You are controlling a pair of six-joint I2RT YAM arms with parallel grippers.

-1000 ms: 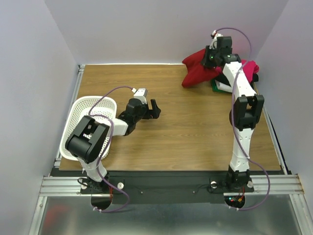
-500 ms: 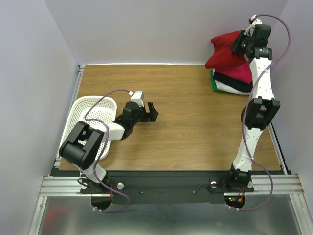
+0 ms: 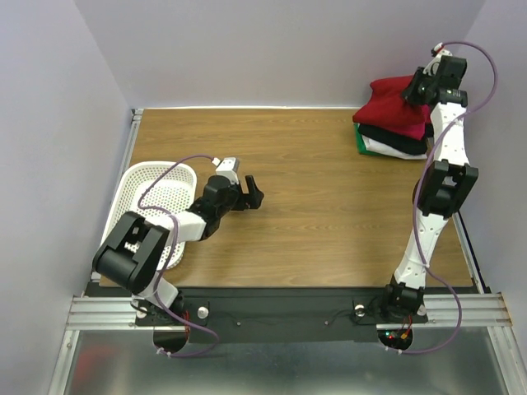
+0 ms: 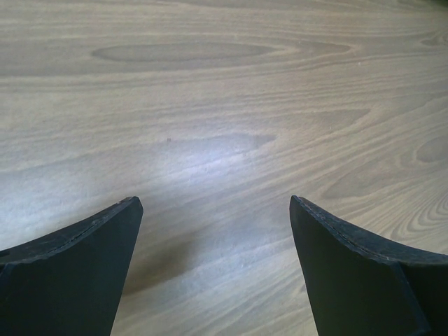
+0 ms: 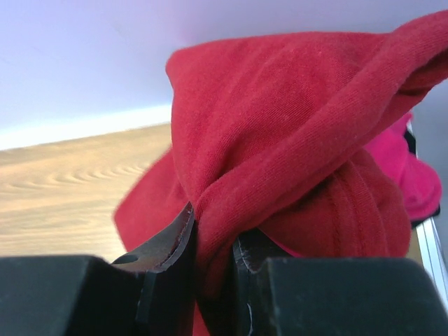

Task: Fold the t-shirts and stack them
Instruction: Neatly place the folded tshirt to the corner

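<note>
Now right end effector [image 5: 212, 234] pinches dark red t-shirt [image 5: 280, 140]; left end effector [image 4: 213, 203] gapes near basket [image 3: 130, 197].

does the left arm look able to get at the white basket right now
Probably yes. The basket sits at the table edge right beside the left arm; the arm's open fingers hold nothing and nothing stands between them, though the arm would have to fold back.

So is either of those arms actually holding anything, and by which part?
The right gripper pinches the dark red t-shirt by a bunched fold of its cloth. The left gripper is open, holding nothing.
</note>
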